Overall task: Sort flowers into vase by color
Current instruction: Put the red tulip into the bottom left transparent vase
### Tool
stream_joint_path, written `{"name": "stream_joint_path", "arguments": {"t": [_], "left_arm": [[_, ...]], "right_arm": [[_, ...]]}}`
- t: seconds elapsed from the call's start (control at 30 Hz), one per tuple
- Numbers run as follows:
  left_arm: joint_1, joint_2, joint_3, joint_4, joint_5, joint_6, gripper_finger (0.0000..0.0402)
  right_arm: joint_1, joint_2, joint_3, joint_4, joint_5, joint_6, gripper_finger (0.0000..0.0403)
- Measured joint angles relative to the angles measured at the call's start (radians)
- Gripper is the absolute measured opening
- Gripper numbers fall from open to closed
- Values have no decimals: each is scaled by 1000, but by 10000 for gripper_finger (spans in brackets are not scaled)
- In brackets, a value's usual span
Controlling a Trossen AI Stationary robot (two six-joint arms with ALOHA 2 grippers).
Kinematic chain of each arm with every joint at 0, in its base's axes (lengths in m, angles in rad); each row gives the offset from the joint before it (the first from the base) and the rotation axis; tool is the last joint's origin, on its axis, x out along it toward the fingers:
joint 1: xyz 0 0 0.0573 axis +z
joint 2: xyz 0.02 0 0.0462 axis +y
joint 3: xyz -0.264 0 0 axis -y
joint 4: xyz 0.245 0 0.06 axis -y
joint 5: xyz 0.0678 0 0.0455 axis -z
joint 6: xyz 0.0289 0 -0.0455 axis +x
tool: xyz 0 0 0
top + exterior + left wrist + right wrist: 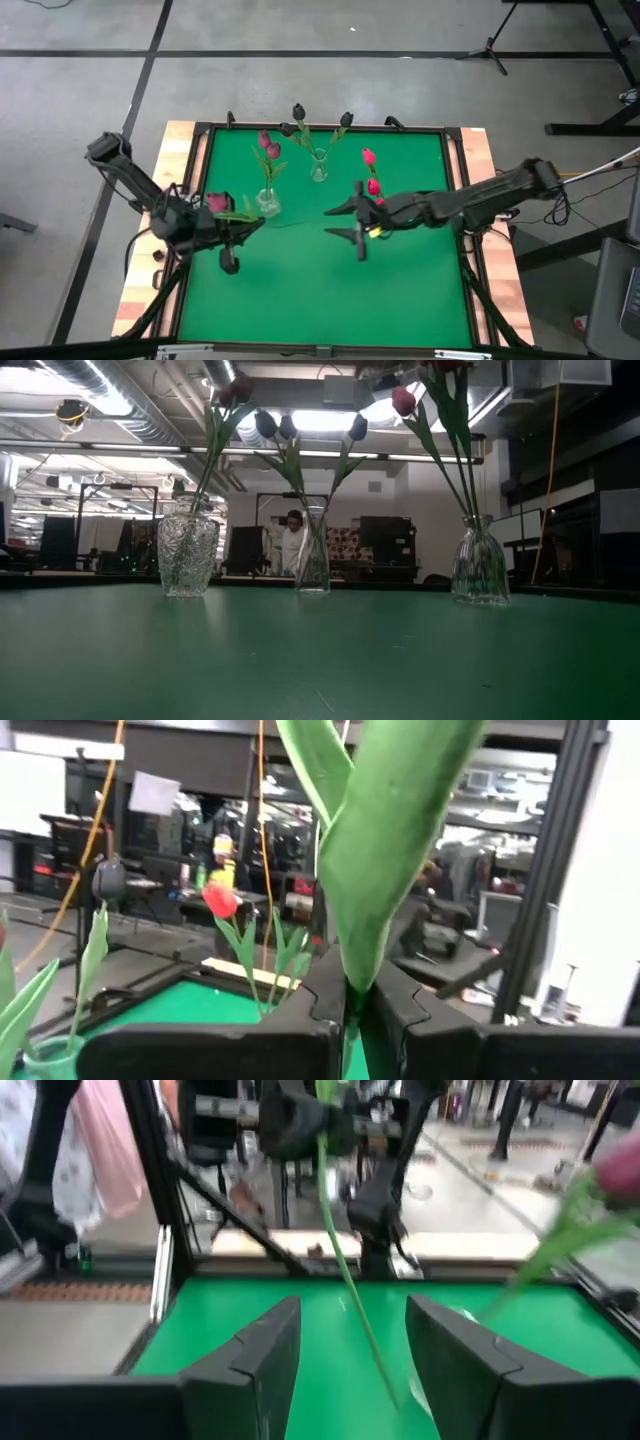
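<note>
Bench (300,290): flat green mat in a dark frame on pale wooden edging.

Left gripper (228,238) sits at the left side of the mat, just beside the left vase. Its fingers (300,1010) are closed on a green stem; in the left wrist view a broad smooth leaf rises straight out of the pinch. The held tulip (217,203) has a dull pink head, lying over the arm in the high view (stem mostly in view there).

Left vase (188,554): squat cut glass with a faceted pattern, holding magenta tulips (268,146). Middle vase (313,552): slim, plain clear glass, at the back of the mat, holding near-black tulips (298,111). Right vase (480,563): bell-shaped ribbed glass, holding bright red tulips (369,157); in the low view their heads are partly cut off at the frame edge.

Right gripper (357,224) is near mid-mat, beside the red tulips. Its fingers (255,1355) stand well apart with nothing clamped; a thin green stem (350,1285) ends short of the gap.
</note>
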State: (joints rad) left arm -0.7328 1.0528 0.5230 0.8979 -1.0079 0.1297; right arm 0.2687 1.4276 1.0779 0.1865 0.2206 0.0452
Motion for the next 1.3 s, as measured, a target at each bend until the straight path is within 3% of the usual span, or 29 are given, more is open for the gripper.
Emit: {"name": "stream_joint_path", "arguments": {"t": [0.13, 0.3, 0.43, 0.77, 1.03, 1.3], "left_arm": [[-21, -118, 0, -201, 13, -83, 11], [-30, -267, 0, -475, 100, -250, 11], [-29, -341, 0, -618, 17, -303, 11], [81, -370, 0, -651, -134, -232, 11], [177, -409, 0, -726, -26, -310, 11], [187, -485, 26, -726, -22, -329, 11]], "right_arm": [[0, -146, 0, -209, -7, 0, 184], [0, -335, 0, -379, -34, -14, 184], [0, -463, 0, -504, 5, 2, 184], [0, -572, 0, -706, 52, 58, 184], [0, -671, 0, -769, 35, 66, 184], [0, -753, 0, -875, 59, 127, 184]]}}
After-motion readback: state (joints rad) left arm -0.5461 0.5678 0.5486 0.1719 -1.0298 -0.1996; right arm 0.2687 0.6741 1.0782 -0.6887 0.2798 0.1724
